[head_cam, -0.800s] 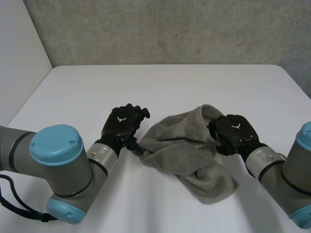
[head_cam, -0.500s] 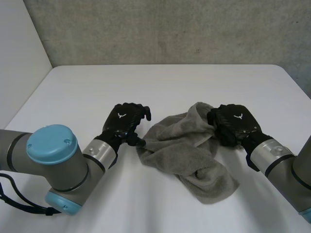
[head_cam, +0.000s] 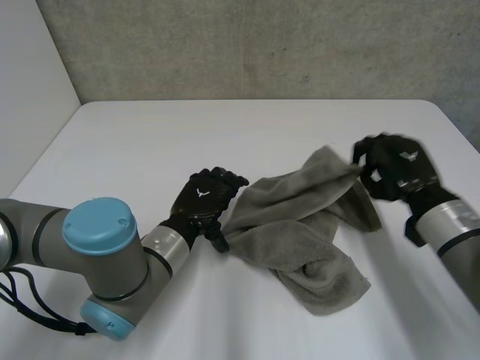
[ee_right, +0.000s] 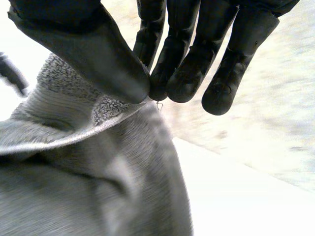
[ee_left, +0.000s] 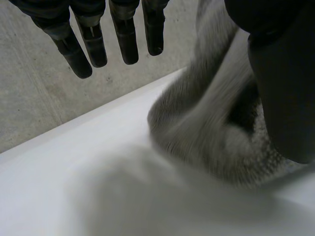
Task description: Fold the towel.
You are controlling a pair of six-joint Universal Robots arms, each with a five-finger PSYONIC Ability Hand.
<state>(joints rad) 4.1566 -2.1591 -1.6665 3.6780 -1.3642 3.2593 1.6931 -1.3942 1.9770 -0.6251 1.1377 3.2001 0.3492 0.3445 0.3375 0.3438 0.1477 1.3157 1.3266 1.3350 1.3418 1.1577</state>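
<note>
1. The right robot hand [head_cam: 394,171] pinches a corner of the towel [head_cam: 300,232] between thumb and fingertips [ee_right: 184,78]. It has swung outward from the heap, lifting that corner and drawing a band of cloth taut.
2. The left robot hand [head_cam: 204,201], fingers [ee_left: 125,39] straight and holding nothing, has slid up against the towel's opposite edge, its thumb touching the cloth.
3. The rest of the towel lies crumpled on the bench [head_cam: 225,135] between the two hands. Spreading has begun, I judge; folding is yet to come.
</note>
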